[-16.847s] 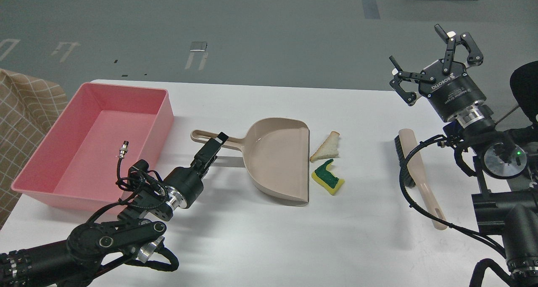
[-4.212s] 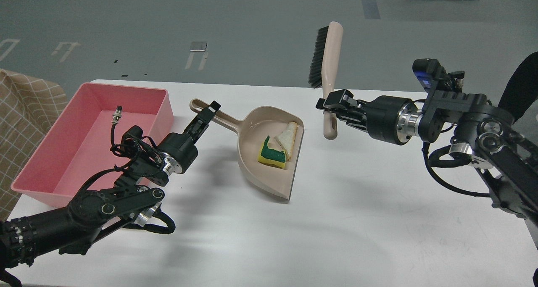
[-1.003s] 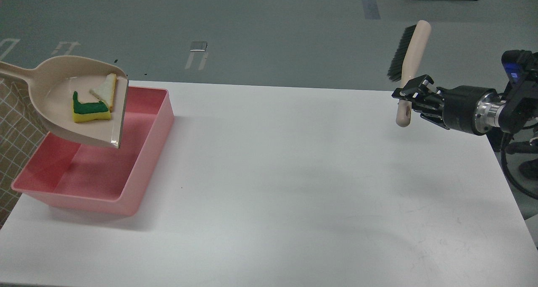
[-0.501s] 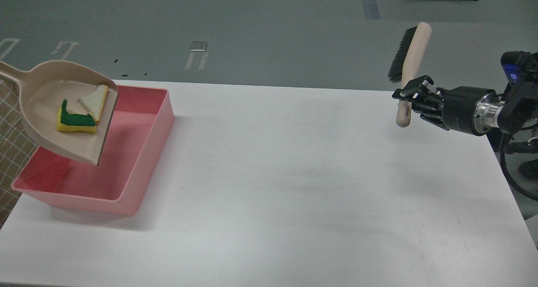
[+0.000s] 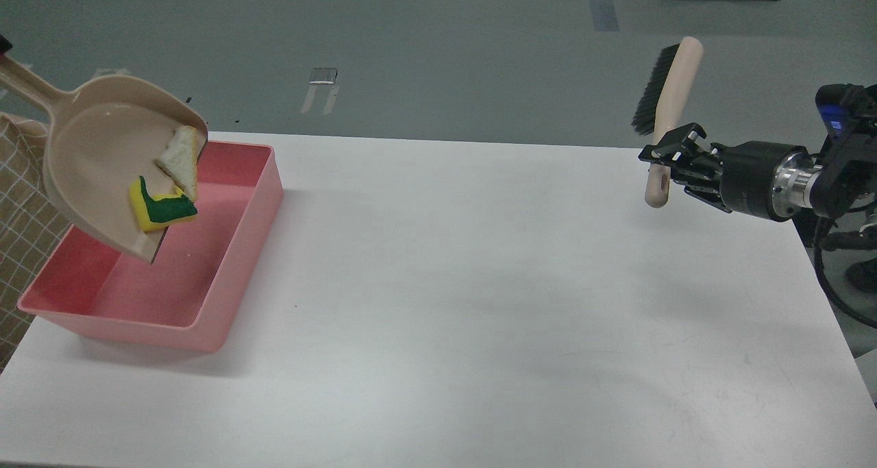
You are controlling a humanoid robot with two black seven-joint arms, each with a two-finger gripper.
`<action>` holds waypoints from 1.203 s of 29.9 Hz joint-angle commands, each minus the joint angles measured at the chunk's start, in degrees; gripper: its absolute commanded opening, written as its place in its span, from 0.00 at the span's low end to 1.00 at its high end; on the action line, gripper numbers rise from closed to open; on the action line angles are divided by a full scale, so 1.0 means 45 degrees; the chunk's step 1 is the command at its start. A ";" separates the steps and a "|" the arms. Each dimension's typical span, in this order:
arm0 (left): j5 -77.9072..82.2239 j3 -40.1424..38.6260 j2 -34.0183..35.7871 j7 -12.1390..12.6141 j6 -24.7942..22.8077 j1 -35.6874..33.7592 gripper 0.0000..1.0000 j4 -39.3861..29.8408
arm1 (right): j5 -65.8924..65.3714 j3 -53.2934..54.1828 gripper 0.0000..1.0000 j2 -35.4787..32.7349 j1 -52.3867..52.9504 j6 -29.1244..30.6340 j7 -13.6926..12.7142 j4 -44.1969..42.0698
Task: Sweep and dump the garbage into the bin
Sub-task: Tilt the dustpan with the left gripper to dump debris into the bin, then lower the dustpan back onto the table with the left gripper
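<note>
Beige dustpan (image 5: 96, 159) tilted steeply above the pink bin (image 5: 226, 249) at the left end of the white table (image 5: 479, 283), handle running off the left edge. Bread slice (image 5: 179, 161) and yellow-green sponge (image 5: 159, 210) resting at the pan's lower lip, over the bin's interior. Left gripper out of sight. Right gripper (image 5: 668, 161) reaching in from the right, clamped on the brush (image 5: 666, 105), held upright, bristles facing left.

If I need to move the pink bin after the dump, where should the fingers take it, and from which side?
Grip the pink bin by its right long wall, coming down from above. That thin upright rim suits a pinch, and it faces open table, away from the dustpan tilted over the bin's left part.
</note>
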 commanded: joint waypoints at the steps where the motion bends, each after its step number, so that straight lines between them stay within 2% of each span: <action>1: 0.0269 -0.0012 0.0081 0.0001 0.0273 -0.0007 0.00 -0.0130 | 0.0000 0.0000 0.00 0.0021 0.0019 0.0000 0.0001 0.0001; 9: 0.0192 -0.0070 0.0139 0.0001 0.0293 -0.0007 0.00 -0.0110 | 0.0000 0.0000 0.00 0.0041 0.0000 0.0000 0.0001 0.0001; 15: -0.0919 -0.0793 -0.0056 0.0001 0.0020 -0.0183 0.00 -0.0110 | 0.0000 -0.0019 0.00 0.0079 0.0000 0.0000 0.0001 0.0020; 17: -0.1369 -0.0851 -0.0075 0.0001 -0.0311 -0.0183 0.00 -0.0110 | 0.0000 -0.0019 0.00 0.0118 0.0000 0.0000 0.0001 0.0020; 21: -0.3787 -0.0890 -0.0407 0.0001 -0.1715 -0.0650 0.00 -0.0110 | 0.0000 0.0000 0.00 0.0119 0.0019 0.0000 0.0001 0.0020; 24: -0.4397 -0.0910 -0.0698 0.0001 -0.1972 -0.0730 0.00 -0.0130 | 0.0000 -0.0019 0.00 0.0119 0.0019 0.0000 0.0001 0.0020; 36: -0.5825 -0.0871 -0.2907 0.0001 -0.1719 -0.0593 0.00 -0.1223 | 0.0000 -0.0175 0.00 0.0080 0.0000 0.0000 0.0001 0.0059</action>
